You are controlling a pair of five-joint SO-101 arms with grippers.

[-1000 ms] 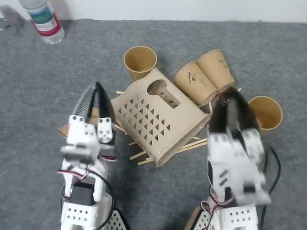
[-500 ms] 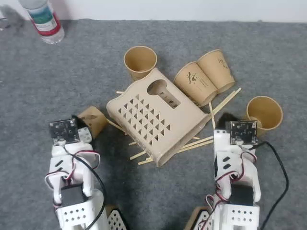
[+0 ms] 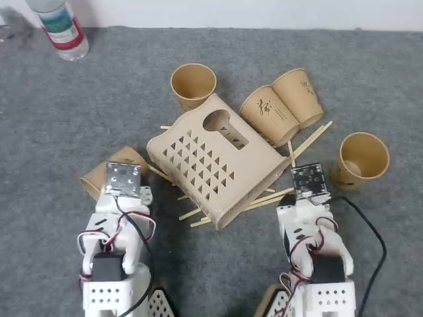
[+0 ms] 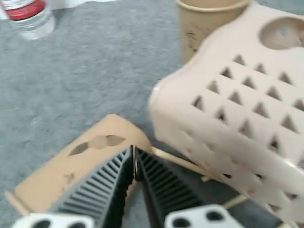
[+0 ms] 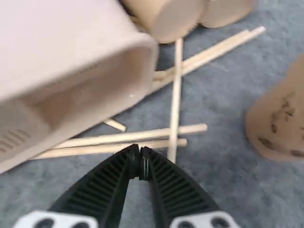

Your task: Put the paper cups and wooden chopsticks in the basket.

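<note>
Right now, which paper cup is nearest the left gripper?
The paper cup lying on its side left of the basket, right by the left gripper; the other four sit behind or right of it.

The basket (image 3: 218, 158) lies tipped over in the middle of the desk (image 3: 79, 105) and takes up the ground between the two arms. Chopsticks (image 5: 176, 95) stick out from under it, across the way ahead of the right tool (image 5: 139, 159). A fallen cup (image 3: 94, 178) lies just ahead of the left tool (image 4: 133, 159). An upright cup (image 3: 193, 82) and two fallen cups (image 3: 268, 113) crowd the basket's far side. Another upright cup (image 3: 360, 157) stands to its right. Open desk lies at the far left, short of the bottle (image 3: 61, 26), and along the far right edge.
</note>
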